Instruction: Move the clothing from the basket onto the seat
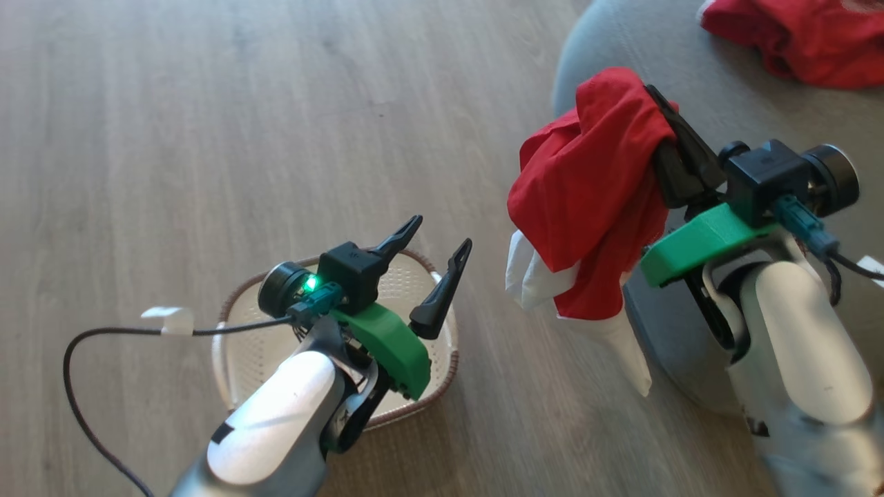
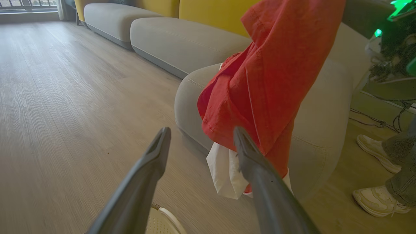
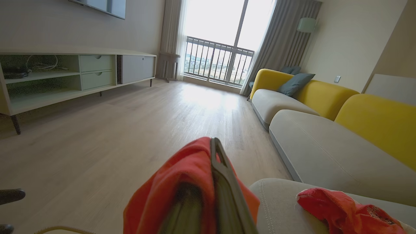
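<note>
My right gripper [image 1: 656,96] is clamped on the soft red white-trimmed garment [image 1: 587,186] beside the grey upholstered seat [image 1: 732,103]; left gripper [image 1: 443,230] gapes empty over the cream perforated basket [image 1: 242,345]. Released here, I reckon it slips floorward

Basket [image 1: 255,348] on floor [image 1: 207,138], lower left in head view, directly under left pincer [image 1: 442,231]. Seat [image 1: 725,90] to the basket's right, apart from it. Right pincer [image 1: 656,100] above the seat's near-left edge. One garment [image 1: 587,186] hangs from it, draped over the fingers, its lower end dangling past the seat's edge, between basket and seat. Second garment [image 1: 794,41] lies on the seat top, behind and right of the first. Left wrist view: a person's shoes [image 2: 378,152] on the floor beside the seat. Sofa sections [image 3: 325,146] line up behind the seat.
</note>
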Tool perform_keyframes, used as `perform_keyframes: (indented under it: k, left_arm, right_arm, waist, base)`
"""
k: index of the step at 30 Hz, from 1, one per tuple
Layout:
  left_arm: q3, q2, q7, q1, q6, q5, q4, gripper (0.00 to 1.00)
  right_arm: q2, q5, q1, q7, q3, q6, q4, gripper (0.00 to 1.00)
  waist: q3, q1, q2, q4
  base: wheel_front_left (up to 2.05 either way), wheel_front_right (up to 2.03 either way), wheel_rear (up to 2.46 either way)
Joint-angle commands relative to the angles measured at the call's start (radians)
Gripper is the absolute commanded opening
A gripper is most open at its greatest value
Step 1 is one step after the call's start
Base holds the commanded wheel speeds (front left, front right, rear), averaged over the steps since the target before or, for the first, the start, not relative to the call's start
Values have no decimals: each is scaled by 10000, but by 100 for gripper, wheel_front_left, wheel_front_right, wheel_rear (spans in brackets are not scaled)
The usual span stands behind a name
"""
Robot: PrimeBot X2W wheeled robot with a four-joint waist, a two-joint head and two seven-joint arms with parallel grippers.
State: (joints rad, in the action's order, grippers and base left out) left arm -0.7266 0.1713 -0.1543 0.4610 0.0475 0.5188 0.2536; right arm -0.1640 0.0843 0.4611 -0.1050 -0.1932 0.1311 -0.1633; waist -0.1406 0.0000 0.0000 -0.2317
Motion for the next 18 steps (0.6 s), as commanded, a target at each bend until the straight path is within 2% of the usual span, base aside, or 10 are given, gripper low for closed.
perform_keyframes:
  k: [1,18]
  left_arm:
    - [304,138,16,532,22,-56,-382,100]
    - [172,584,443,534,185,-137,-1046,100]
  right_arm:
    - [18,-103,-16,58,-33,-4,480,0]
    - [431,-246,-422,-50,341,-4,1095,0]
  waist:
    - [-184,0,0,-363]
    - [-730,0,0,-1910]
  base:
    - [0,0,0]
    - [0,0,0]
